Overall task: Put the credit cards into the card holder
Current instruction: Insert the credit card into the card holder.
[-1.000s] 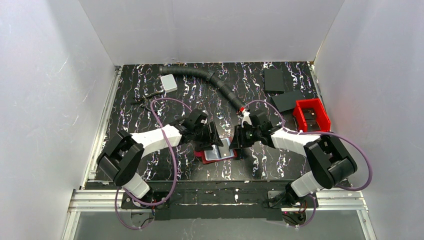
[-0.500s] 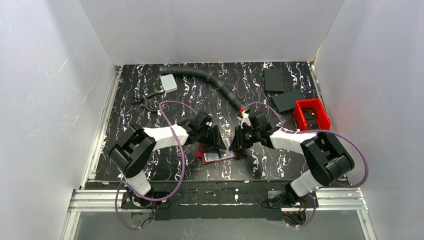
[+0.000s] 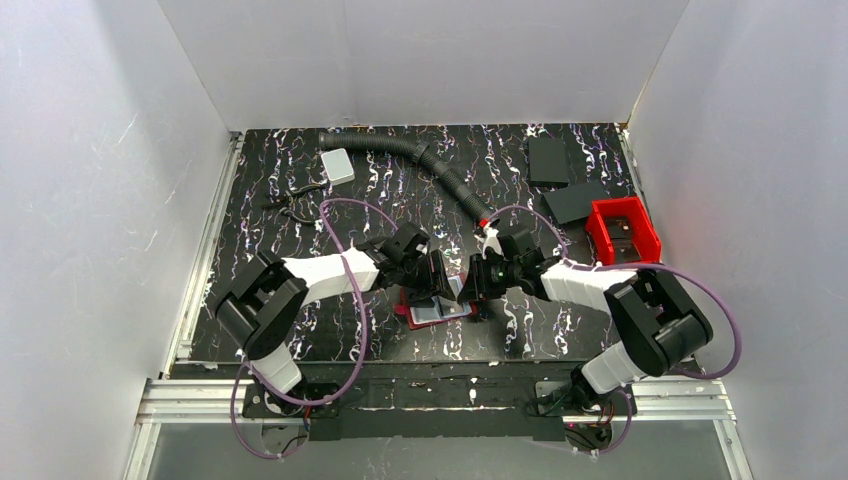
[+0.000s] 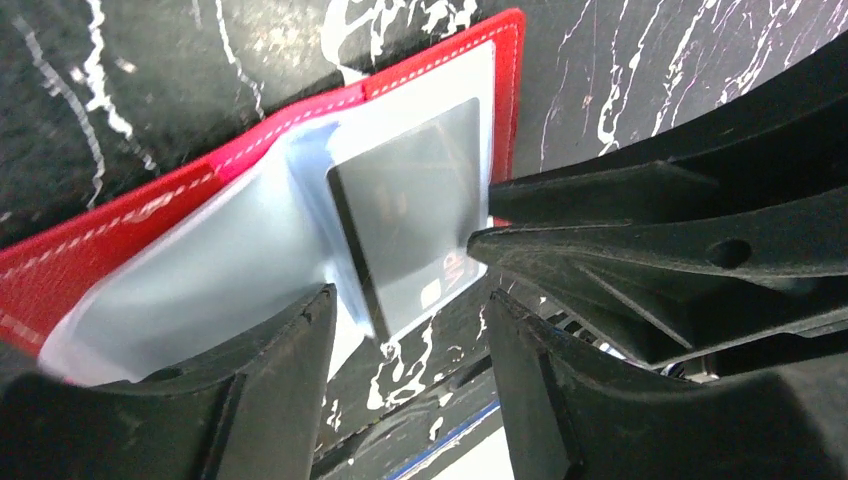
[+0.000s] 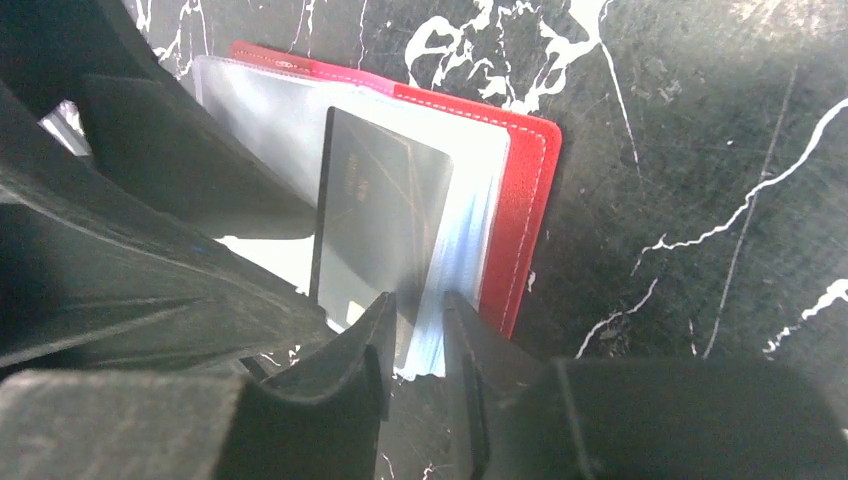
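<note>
The card holder (image 3: 412,311) is a red wallet lying open on the table between both grippers, its clear sleeves (image 4: 215,270) fanned up. A grey credit card (image 4: 410,225) sits partly inside a sleeve and also shows in the right wrist view (image 5: 375,225). My right gripper (image 5: 417,335) is almost closed, with the card's corner and the sleeve edges between its fingers. My left gripper (image 4: 410,330) is open over the wallet's near edge, and one of its fingers (image 4: 265,385) lies against the sleeves. In the top view the left gripper (image 3: 437,284) and right gripper (image 3: 476,286) nearly meet.
A red open bin (image 3: 640,245) stands at the right, with two black slabs (image 3: 549,158) (image 3: 572,200) behind it. A black corrugated hose (image 3: 420,155) curves across the back. A pale grey-white flat rectangle (image 3: 338,165) and a small black tool (image 3: 290,203) lie at the back left.
My left gripper has moved only a little over the wallet, close to the right gripper. The right gripper has stayed at the wallet's right edge.
</note>
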Robot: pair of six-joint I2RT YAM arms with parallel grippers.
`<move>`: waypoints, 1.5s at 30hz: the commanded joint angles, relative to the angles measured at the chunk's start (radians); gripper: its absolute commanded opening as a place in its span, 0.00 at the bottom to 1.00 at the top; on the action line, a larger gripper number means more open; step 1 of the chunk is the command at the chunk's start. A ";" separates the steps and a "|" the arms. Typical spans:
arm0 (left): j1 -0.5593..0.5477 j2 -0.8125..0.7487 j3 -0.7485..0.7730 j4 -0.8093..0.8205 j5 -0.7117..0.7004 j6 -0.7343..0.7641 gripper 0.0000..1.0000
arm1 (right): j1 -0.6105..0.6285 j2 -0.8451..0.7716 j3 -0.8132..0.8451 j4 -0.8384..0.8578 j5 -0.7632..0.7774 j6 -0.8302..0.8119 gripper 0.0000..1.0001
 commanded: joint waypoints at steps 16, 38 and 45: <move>-0.027 -0.029 0.002 0.005 0.039 -0.023 0.54 | 0.008 -0.066 -0.002 -0.067 0.043 -0.023 0.38; 0.004 -0.232 -0.063 -0.207 -0.058 0.100 0.59 | 0.014 -0.127 0.029 -0.181 0.109 -0.040 0.60; 0.004 -0.269 -0.079 -0.182 0.002 0.104 0.57 | 0.014 -0.164 0.060 -0.243 0.149 -0.047 0.64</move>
